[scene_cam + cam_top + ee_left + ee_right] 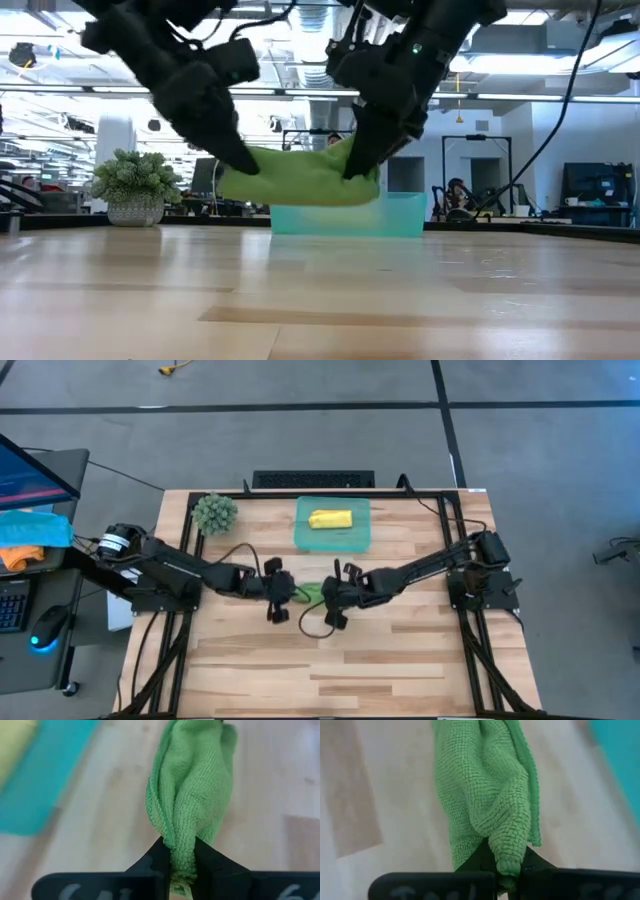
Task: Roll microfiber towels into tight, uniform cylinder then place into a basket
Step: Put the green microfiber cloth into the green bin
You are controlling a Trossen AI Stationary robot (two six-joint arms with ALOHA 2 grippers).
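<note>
The green towel hangs in the air as a rolled bundle, stretched between the two grippers above the middle of the table. The left gripper pinches one end and the right gripper pinches the other; in each wrist view the dark fingers are clenched on a tuft of green cloth, with the roll running away from them toward the other arm. Holding both ends at once seems meant to keep the roll from unwinding and sagging while it travels, since a soft cloth gripped at one end only would likely fall open.

In the low view the towel is clear of the wood, with the basket showing behind it. From above, the basket sits toward the far edge of the table, just beyond the grippers, and the yellow towel already lies in it as a short roll along the far side. That leaves the near half of the basket free, which looks like the intended spot for the green roll.

So the rolling appears done and the carry to the basket is the step in hand. The drop will need both ends freed together over the free half, or the roll may loosen or land on the rim.

A small potted plant stands near the far left corner, well clear of the path.
</note>
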